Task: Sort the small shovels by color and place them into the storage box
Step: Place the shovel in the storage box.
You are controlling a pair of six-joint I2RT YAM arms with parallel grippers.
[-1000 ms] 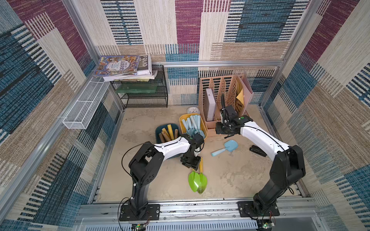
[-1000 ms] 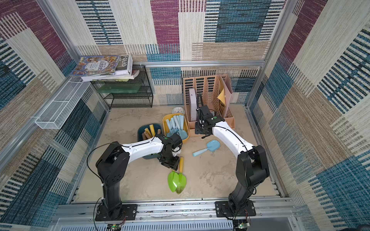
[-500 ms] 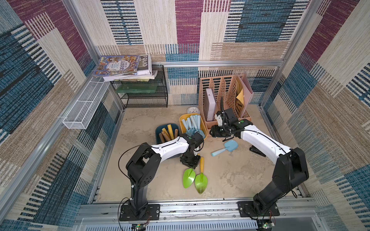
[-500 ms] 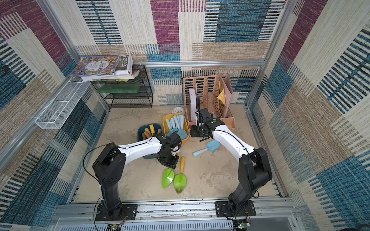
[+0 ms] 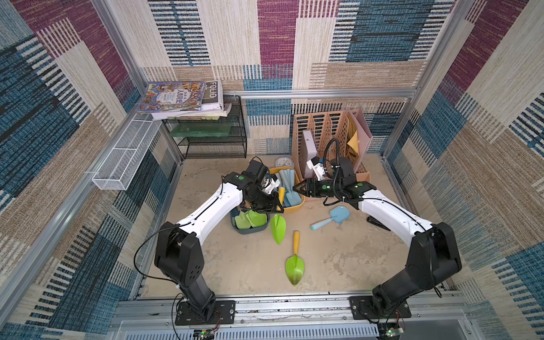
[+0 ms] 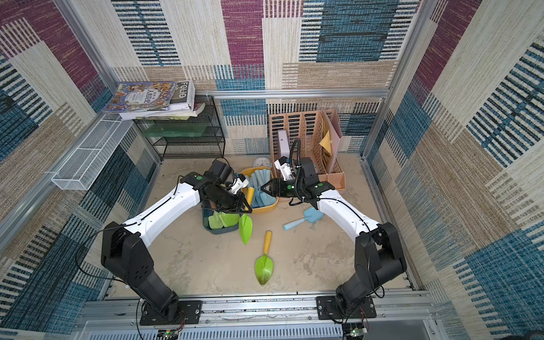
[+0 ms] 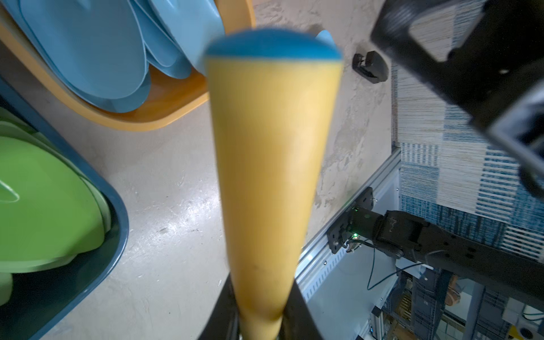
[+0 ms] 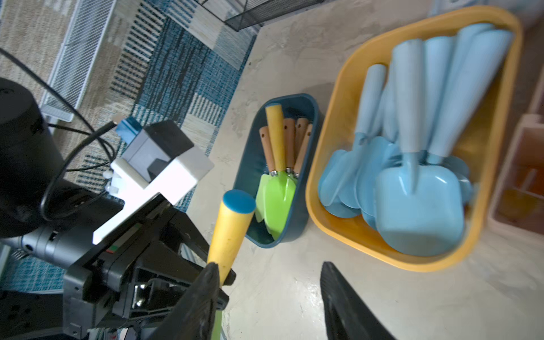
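— Shovel news from the top views?
— In both top views the left gripper [image 5: 276, 207] is clamped on a yellow-handled green shovel [image 5: 278, 228]; a second ago it lay on the floor [image 5: 323, 265] against the other green shovel [image 5: 294, 266], now it hangs blade down just beside the dark blue bin [image 5: 248, 231]
— And the right gripper [image 5: 297, 187]?
— Jaws apart, empty, now swung in to the yellow bin [image 5: 295, 207] at its edge; one blue shovel [image 5: 338, 215] lies on the floor near it
— Left wrist?
— The handle [image 7: 265, 176] fills the view, pinched low between the fingers [image 7: 300, 321], green blades [image 7: 44, 191] in the dark bin off to one side
— Right wrist?
— Jaws apart and empty, both bins and the yellow handle in the left gripper in view
— Meaning?
— Pick done; I judge the right gripper taking hold of the handle comes next, with two shovels left on the floor
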